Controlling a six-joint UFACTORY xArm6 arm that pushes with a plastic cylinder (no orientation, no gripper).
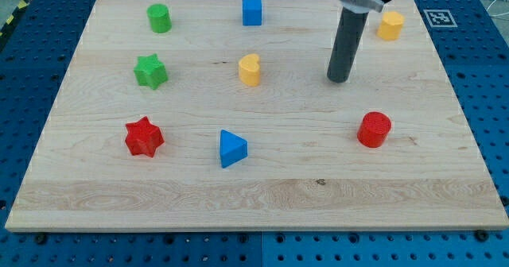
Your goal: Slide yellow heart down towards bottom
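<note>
1. Where the wooden board [262,195] met its left edge, three blocks stood in a loose column: a green cylinder [159,18] near the top-left corner, a green star [150,71] below it, and a red star [144,137] lower still.
2. Mid-board, a blue cube [252,11] sat by the top edge; the yellow heart [250,69] lay below it, in the upper half; a blue triangle [232,148] lay nearer the bottom edge.
3. My tip [339,79] rested on bare wood, well right of the yellow heart, touching no block. The arm carried no claw, only the rod.
4. Toward the right edge, a yellow block [390,25] sat near the top-right corner and a red cylinder [374,129] lower down.
</note>
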